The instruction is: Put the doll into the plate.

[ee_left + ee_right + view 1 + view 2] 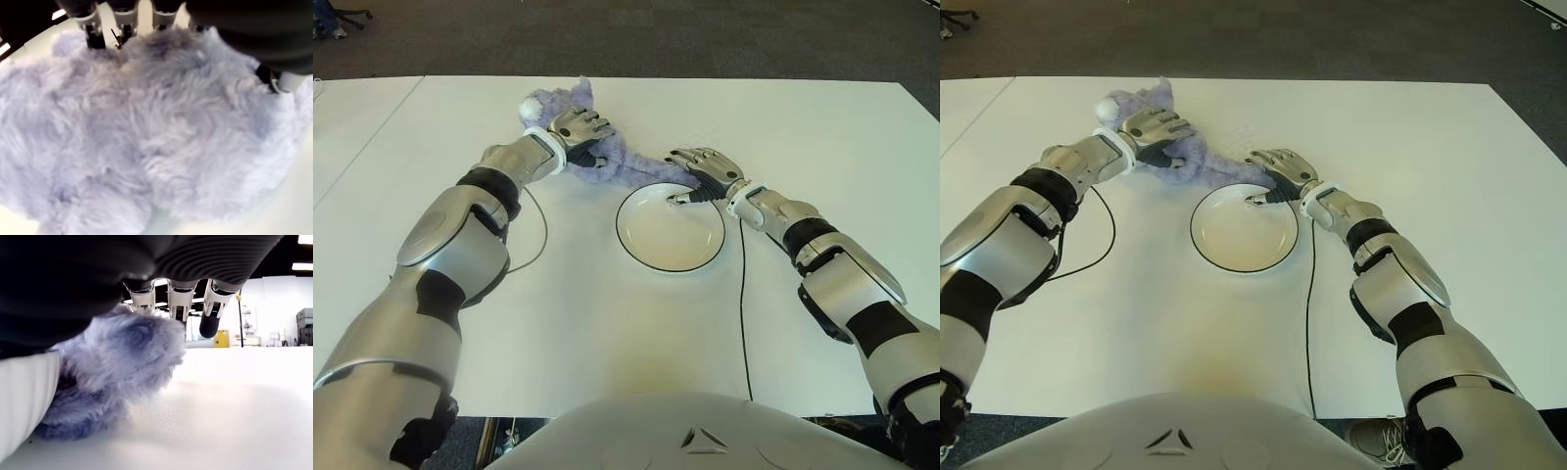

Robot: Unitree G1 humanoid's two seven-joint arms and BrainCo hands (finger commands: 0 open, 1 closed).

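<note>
From the head camera, a white table (607, 333) fills the view, with dark floor (656, 34) beyond its far edge. A fluffy lavender doll (617, 157) lies on the table just behind a round white plate (636, 253) with a thin dark rim. The doll is outside the plate, one end reaching toward its far rim. The left hand (578, 132) lies on top of the doll's far end, fingers draped over the fur. The right hand (703, 168) sits at the plate's far right rim, fingers loosely spread, thumb tip over the rim, touching the doll's near end. Thin black cables trail along both forearms across the table. Bare tabletop lies open on the near side of the plate.

The right eye shows the same layout, plus more bare table toward the robot's right.

The left wrist camera shows fur filling nearly the whole frame, with the fingers (124, 24) reaching across its far side; whether they grip or only press is hard to tell.

The right wrist camera, low over the table, shows three fingers (178, 301) extended above a tuft of fur, not closed on it.
</note>
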